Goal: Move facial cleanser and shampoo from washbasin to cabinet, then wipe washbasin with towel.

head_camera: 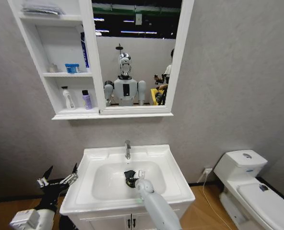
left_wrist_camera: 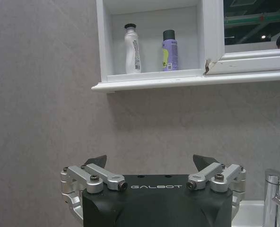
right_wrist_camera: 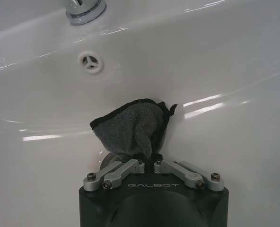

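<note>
The white washbasin [head_camera: 176, 181] sits low in the head view, with its chrome tap [head_camera: 127, 149] at the back. My right gripper [head_camera: 134, 176] is down in the bowl, shut on the dark grey towel [head_camera: 128, 178], which is bunched against the white bowl wall. In the right wrist view the towel [right_wrist_camera: 133, 126] sticks out ahead of the right gripper [right_wrist_camera: 148, 160]. My left gripper [head_camera: 58, 179] hangs open and empty left of the washbasin. A white bottle [head_camera: 67, 98] and a purple bottle [head_camera: 87, 99] stand on the bottom shelf of the cabinet [head_camera: 113, 115]; which is cleanser or shampoo I cannot tell.
A white toilet [head_camera: 247, 182] stands to the right. Under the basin is a vanity with black handles [head_camera: 130, 223]. Upper cabinet shelves hold a blue box [head_camera: 72, 68] and a blue tube [head_camera: 84, 50]. The bowl's overflow hole [right_wrist_camera: 90, 61] lies just beyond the towel.
</note>
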Robot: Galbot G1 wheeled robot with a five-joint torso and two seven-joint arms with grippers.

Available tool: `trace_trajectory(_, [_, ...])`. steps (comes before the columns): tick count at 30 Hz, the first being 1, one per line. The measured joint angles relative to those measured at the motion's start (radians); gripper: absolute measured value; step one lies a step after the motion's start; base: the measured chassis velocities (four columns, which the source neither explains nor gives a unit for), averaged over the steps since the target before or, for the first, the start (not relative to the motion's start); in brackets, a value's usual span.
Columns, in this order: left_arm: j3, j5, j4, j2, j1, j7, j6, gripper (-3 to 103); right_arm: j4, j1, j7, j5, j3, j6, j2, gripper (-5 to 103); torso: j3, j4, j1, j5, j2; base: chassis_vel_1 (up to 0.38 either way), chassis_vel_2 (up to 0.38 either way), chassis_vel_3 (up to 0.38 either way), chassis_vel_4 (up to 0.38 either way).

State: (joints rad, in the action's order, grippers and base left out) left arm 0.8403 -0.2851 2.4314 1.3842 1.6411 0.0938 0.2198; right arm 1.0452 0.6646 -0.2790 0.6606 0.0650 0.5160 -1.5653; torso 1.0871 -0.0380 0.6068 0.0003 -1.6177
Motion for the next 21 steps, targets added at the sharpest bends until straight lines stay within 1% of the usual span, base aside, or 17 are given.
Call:
trace_trajectory(3, [0.0,0.0,0.0,0.0,0.0,0.0,0.0,100,0.006,0.001,-0.001,-0.002,0.008,0.002,0.017,4,0.0,-0.0003,0.0,-0.0002,0.0,0.0,0.0,0.0,0.0])
trace_trajectory(8, [0.0,0.0,0.0,0.0,0.0,0.0,0.0,100,0.009,0.005,0.001,-0.007,0.009,0.002,0.019,4,0.0,-0.0003,0.0,-0.0004,0.0,0.0,0.0,0.0,0.0])
trace_trajectory(10, [0.0,0.0,0.0,0.0,0.0,0.0,0.0,100,0.006,0.005,0.001,-0.015,0.005,0.002,0.008,4,0.0,-0.001,0.0,-0.0008,0.0,0.0,0.0,0.0,0.0])
trace_trajectory(16, [0.0,0.0,0.0,0.0,0.0,0.0,0.0,100,-0.016,0.0,0.009,-0.024,-0.01,-0.003,-0.033,4,0.0,-0.0007,0.0,-0.0007,0.0,0.0,0.0,0.0,0.0])
trace_trajectory(21, [0.0,0.0,0.0,0.0,0.0,0.0,0.0,100,-0.026,-0.004,0.013,-0.026,-0.014,-0.006,-0.042,4,0.0,-0.0006,0.0,-0.0005,0.0,0.0,0.0,0.0,0.0])
